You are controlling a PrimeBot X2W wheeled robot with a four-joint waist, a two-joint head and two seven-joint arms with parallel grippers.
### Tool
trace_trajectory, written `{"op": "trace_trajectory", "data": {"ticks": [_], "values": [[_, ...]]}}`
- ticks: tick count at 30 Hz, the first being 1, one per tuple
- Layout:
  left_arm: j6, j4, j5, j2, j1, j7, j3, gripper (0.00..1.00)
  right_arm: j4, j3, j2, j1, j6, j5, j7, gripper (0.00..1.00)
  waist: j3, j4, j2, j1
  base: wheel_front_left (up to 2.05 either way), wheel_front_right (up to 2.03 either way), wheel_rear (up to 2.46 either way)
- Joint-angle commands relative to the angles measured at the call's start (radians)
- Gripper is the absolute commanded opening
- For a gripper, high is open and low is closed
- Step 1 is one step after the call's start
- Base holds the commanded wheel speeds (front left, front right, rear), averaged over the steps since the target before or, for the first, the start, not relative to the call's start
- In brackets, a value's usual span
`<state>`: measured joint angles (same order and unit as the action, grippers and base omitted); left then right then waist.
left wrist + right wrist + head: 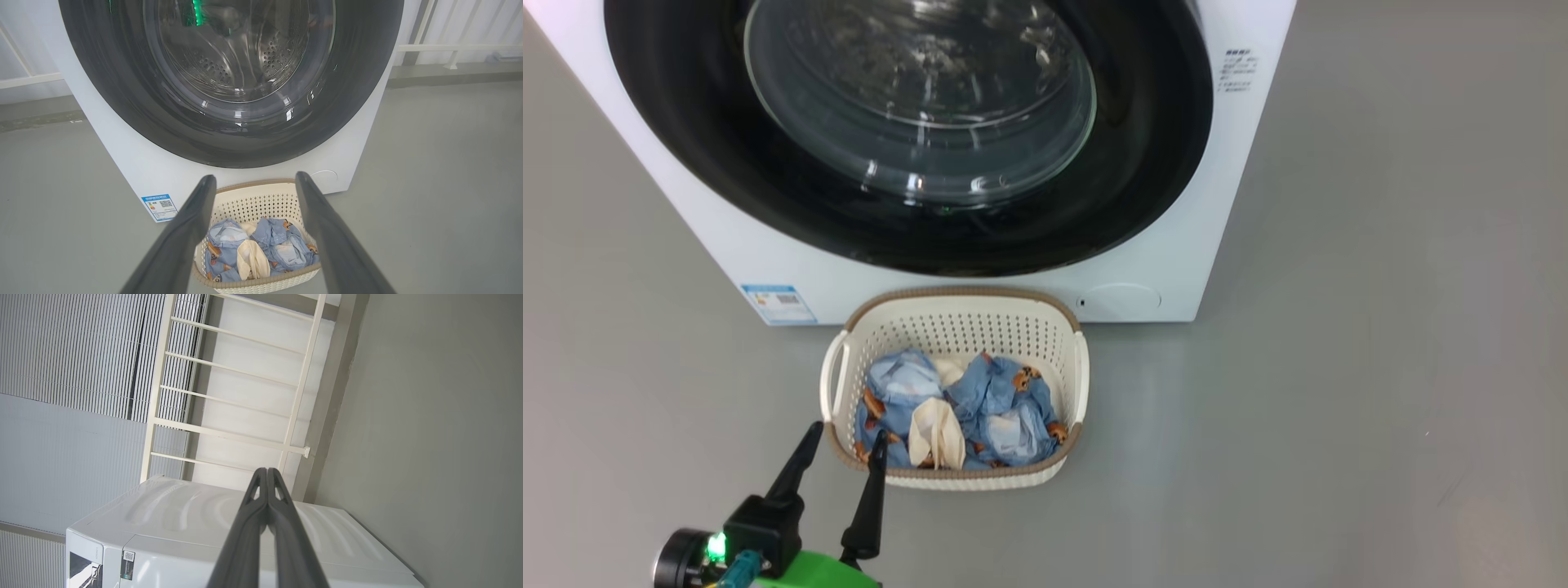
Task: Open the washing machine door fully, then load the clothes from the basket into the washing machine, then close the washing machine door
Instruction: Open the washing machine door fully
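Observation:
The white washing machine [1241,147] [135,163] [184,531] stands before me with its black-rimmed glass door [915,122] [237,73] flush against its front. The cream basket [964,322] [253,200] sits on the floor just in front of it, holding blue bear-print and cream clothes [980,408] [261,249]. My left gripper [845,433] [255,179] hovers open at the basket's near left corner, empty. My right gripper [267,470] is shut with fingertips pressed together, holding nothing, off to the side of the machine's white side panel.
Grey floor [1380,408] spreads to the right and left of the machine. A white railing [245,396] and a ribbed wall [73,355] stand behind it. A blue label [778,304] and a round cover [1119,300] sit low on the front.

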<state>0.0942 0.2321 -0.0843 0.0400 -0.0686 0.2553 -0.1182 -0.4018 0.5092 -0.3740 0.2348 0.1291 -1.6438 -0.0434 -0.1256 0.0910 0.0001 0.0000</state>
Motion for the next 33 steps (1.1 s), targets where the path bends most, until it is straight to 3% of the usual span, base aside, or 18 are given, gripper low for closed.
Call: {"op": "trace_trajectory", "data": {"ticks": [1, 14, 33], "values": [[0.003, -0.027, 0.006, 0.010, -0.041, 0.006, 0.028, 1.00, 0.030, -0.004, -0.048, 0.036, 0.002, -0.019, -0.029, 0.00, -0.024, 0.013, -0.0001, 0.0000, 0.00, 0.00, 0.00], [-0.041, -0.056, -0.003, 0.010, -0.104, 0.006, -0.019, 1.00, 0.029, 0.042, -0.086, 0.236, 0.002, -0.020, -0.246, 0.00, -0.164, 0.060, -0.0001, 0.0000, 0.00, 0.00, 0.00], [-0.082, -0.080, -0.017, 0.010, -0.151, 0.006, -0.077, 1.00, 0.033, 0.022, -0.089, 0.434, 0.002, 0.044, -0.377, 0.00, -0.261, 0.137, -0.0001, 0.0000, 0.00, 0.00, 0.00]]}}
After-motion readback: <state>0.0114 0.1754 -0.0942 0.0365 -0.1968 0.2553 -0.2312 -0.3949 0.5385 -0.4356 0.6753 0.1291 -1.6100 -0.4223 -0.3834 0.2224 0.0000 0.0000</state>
